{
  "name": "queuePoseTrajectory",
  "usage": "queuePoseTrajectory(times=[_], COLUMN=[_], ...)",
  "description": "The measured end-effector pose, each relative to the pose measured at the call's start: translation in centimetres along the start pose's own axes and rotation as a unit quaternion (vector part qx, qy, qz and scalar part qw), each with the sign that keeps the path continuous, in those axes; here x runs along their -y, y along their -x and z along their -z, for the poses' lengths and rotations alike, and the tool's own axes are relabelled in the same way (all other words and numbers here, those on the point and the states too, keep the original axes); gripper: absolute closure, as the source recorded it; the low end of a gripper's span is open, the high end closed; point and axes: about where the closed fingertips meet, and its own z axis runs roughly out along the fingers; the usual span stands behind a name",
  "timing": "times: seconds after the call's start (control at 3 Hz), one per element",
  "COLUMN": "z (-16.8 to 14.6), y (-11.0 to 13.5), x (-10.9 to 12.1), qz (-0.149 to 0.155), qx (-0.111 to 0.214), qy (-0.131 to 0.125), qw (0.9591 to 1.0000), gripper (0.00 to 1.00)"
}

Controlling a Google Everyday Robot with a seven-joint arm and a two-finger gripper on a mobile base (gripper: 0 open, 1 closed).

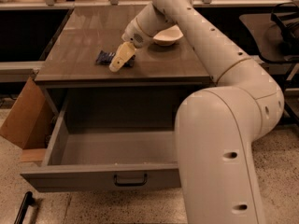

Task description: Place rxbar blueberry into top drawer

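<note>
The rxbar blueberry (105,57), a small dark navy-blue wrapped bar, lies on the brown cabinet top (84,36) left of centre. My gripper (117,64) hangs from the white arm with its cream fingertips down over the bar's middle, touching or just above it. The top drawer (100,181) is pulled wide open below the cabinet top, grey, with a small black handle (130,180) at the centre of its front panel. Its inside looks bare.
A white bowl (168,35) sits on the cabinet top right of the gripper. A brown cardboard flap (23,118) leans at the left of the drawer. My big white arm body (219,157) covers the drawer's right side. A dark chair (285,22) stands far right.
</note>
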Motion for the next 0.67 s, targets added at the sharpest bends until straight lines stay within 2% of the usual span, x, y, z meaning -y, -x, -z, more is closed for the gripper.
queuePoseTrajectory(times=[0.33,0.67], z=[-0.81,-1.31], y=[-0.27,-0.34], x=[-0.09,-0.33], qz=[-0.007,-0.014], qx=[-0.010,-0.008], qy=[0.003,0.007], qw=[0.9999,0.9998], gripper=[0.16,0.39])
